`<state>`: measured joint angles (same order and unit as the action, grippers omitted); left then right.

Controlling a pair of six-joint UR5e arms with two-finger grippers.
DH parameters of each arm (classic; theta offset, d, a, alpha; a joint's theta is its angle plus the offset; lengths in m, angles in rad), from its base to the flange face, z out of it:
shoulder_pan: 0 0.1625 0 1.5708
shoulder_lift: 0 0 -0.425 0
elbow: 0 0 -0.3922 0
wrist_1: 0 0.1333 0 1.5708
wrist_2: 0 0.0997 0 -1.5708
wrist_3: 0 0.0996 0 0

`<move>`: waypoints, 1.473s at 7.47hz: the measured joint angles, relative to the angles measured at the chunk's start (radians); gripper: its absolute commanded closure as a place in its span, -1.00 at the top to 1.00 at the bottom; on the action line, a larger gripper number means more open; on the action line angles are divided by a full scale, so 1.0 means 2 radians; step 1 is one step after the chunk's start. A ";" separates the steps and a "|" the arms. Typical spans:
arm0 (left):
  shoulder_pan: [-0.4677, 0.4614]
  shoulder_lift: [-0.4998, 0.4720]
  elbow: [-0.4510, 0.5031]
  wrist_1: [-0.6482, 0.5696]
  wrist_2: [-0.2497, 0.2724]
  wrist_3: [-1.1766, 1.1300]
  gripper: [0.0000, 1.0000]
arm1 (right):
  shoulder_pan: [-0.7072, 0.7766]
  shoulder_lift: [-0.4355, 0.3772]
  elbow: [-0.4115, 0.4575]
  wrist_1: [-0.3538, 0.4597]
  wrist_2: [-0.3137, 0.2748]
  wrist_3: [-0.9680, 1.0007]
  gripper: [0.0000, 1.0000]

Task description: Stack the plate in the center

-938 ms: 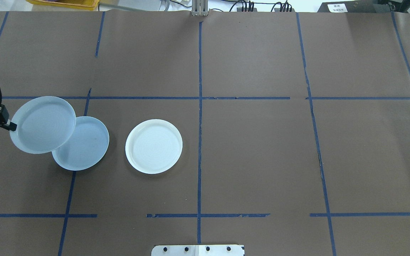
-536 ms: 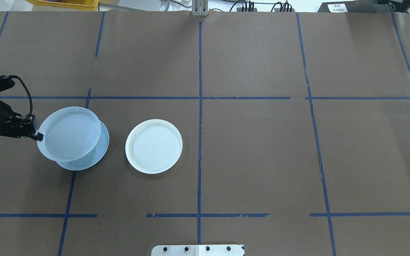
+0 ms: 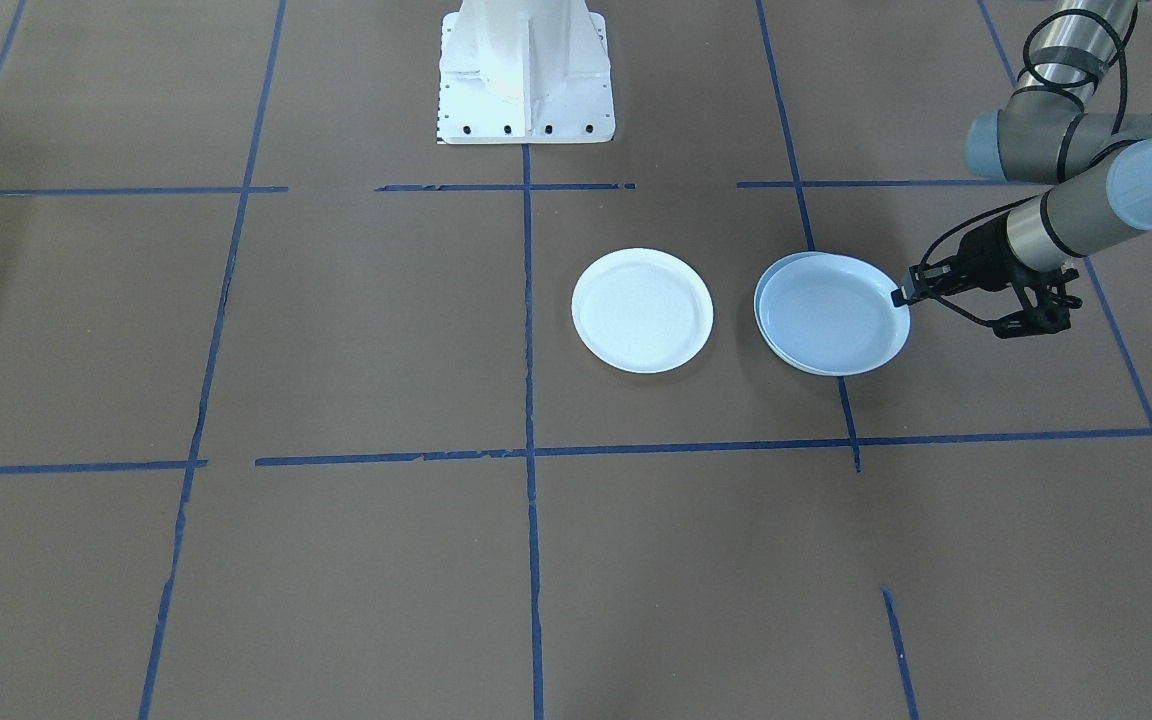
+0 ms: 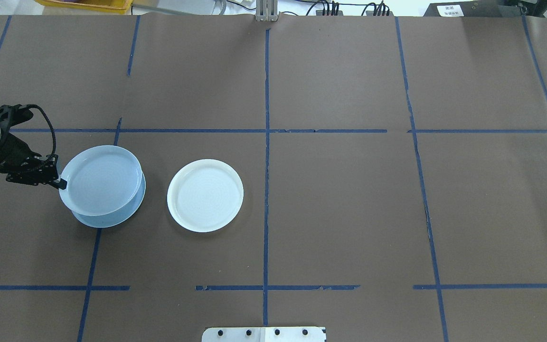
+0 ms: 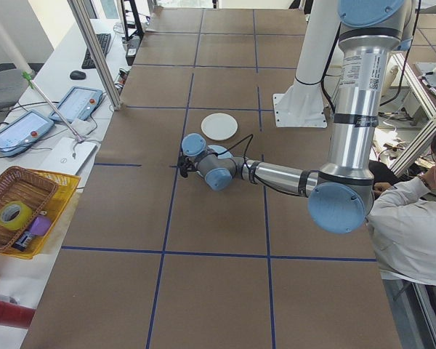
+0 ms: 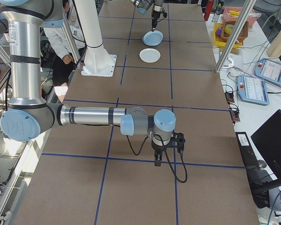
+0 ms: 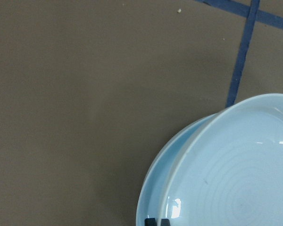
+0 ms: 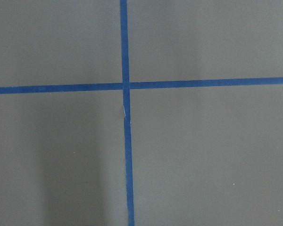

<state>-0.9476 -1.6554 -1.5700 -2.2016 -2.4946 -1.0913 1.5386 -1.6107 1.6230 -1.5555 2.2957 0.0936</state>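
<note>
We see the left pincer [image 4: 61,184] at left of the overhead frame, pinching the ringed plate's [image 4: 101,179] rim, held over the smooth plate [image 4: 112,219] on the tabletop [image 4: 349,190]. White plate [image 4: 205,195] sits beside. Right pincer [image 6: 157,163]: empty, over bare tabletop.

ringed plate [image 7: 236,188]: glossy, smooth (faint concentric rings) | lower plate [image 4: 112,219]: smooth pale blue-grey | white plate [image 4: 205,195]: glossy | table [image 4: 349,199]: matt brown paper, blue tape
</note>
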 measured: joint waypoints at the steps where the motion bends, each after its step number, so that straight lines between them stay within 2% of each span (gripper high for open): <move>1: 0.000 -0.002 0.000 0.001 0.000 -0.002 1.00 | 0.000 0.000 0.000 0.000 0.000 0.000 1.00; 3: 0.001 -0.007 -0.023 0.003 -0.002 -0.013 1.00 | 0.000 0.000 0.000 0.000 0.000 0.000 1.00; 5: 0.011 -0.042 -0.045 0.006 0.007 -0.082 1.00 | 0.000 0.000 0.000 0.000 0.000 0.000 1.00; 7: 0.066 -0.090 -0.043 0.005 0.069 -0.176 1.00 | 0.000 0.000 0.000 0.000 0.000 0.000 1.00; 9: 0.115 -0.112 -0.040 0.003 0.128 -0.237 1.00 | 0.000 0.000 0.000 0.000 0.000 0.000 1.00; 11: 0.145 -0.119 -0.034 0.002 0.159 -0.261 1.00 | 0.000 0.000 0.000 0.000 0.000 0.000 1.00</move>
<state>-0.6583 -1.8935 -1.6372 -2.1982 -2.1765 -1.6128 1.5386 -1.6107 1.6230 -1.5554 2.2949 0.0936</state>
